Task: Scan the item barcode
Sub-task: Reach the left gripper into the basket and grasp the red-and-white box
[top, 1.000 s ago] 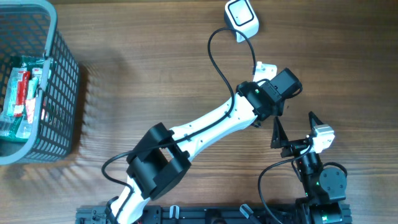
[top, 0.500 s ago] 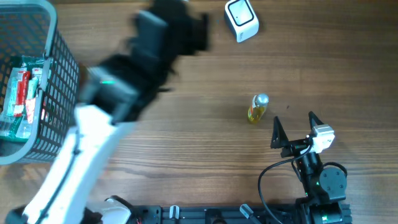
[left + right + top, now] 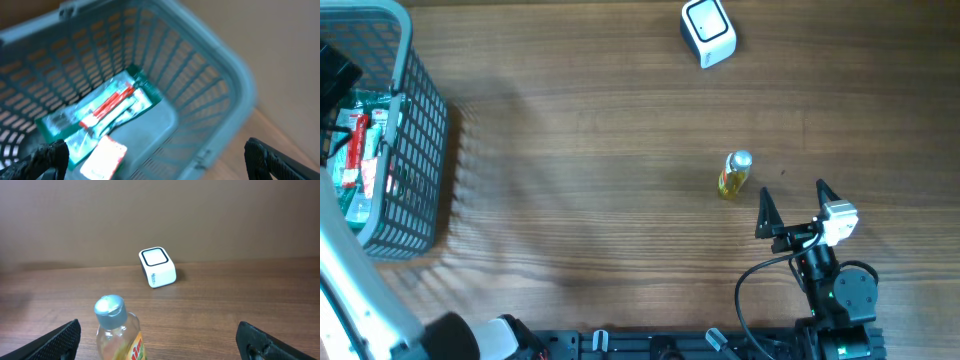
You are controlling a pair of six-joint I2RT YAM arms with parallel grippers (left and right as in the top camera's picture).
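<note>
Overhead: wood-grain table [image 3: 600, 150] bearing scanner [image 3: 708, 30], bottle [image 3: 734, 175], basket [image 3: 423, 150].

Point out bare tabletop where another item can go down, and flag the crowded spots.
Widest free patch: the tabletop between the basket and the bottle. Also bare: the strip between bottle and scanner. Crowded: the basket, holding packets, and the gap between bottle and open right gripper.

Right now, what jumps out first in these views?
A small yellow bottle with a silver cap stands alone mid-table, just ahead of the open right gripper. The white scanner sits at the far edge, and the left gripper hangs open over a grey-blue basket holding red-and-green packets.
</note>
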